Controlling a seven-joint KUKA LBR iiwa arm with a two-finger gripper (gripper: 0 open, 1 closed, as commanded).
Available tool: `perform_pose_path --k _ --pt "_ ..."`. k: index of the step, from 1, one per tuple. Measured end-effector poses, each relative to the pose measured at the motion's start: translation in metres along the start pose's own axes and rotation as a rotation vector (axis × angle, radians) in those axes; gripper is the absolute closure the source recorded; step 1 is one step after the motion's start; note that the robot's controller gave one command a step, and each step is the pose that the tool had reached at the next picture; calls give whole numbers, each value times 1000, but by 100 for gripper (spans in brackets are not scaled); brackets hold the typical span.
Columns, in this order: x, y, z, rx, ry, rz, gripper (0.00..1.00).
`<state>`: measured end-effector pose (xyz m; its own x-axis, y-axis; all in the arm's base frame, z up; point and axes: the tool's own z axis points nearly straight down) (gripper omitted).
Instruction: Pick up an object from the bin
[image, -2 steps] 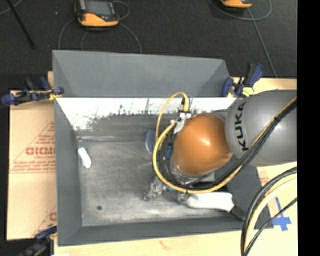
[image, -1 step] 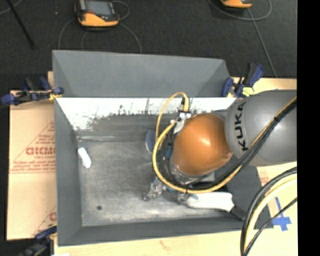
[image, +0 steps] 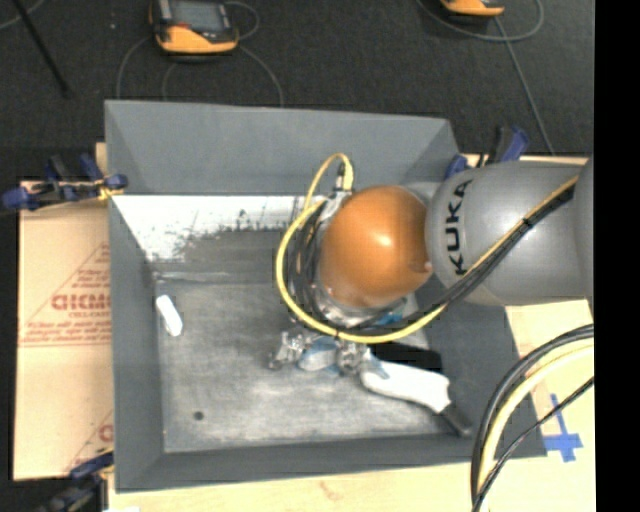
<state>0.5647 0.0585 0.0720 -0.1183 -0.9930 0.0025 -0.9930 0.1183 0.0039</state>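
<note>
The end effector (image: 322, 350) is hanging low over the bin (image: 230, 405) floor beneath the orange cover (image: 372, 245); whether it is spread I cannot tell. A small pale-blue thing (image: 318, 360) is lying right under it. A white-handled tool (image: 408, 383) is lying just to its right in the view, and a white cylinder (image: 168, 315) well to its left.

Robotics lab: KUKA arm (image: 500, 240) over a grey metal bin (image: 280, 140).

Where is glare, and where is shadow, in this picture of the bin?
In the camera view, a highlight sits on the orange cover; the bin's far wall is brightly lit, its left wall darker; the arm shades the small things beside the gripper; the white stick lies well lit.
</note>
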Motion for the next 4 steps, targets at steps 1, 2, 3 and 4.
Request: perform_pose_path --k 1,2,3,4 --pt "14 9 -3 20 -12 -5 100" --pt "18 16 -2 13 -11 1 0" --pt "20 15 -2 12 -7 4 100" --pt "20 15 -2 12 -7 5 100"
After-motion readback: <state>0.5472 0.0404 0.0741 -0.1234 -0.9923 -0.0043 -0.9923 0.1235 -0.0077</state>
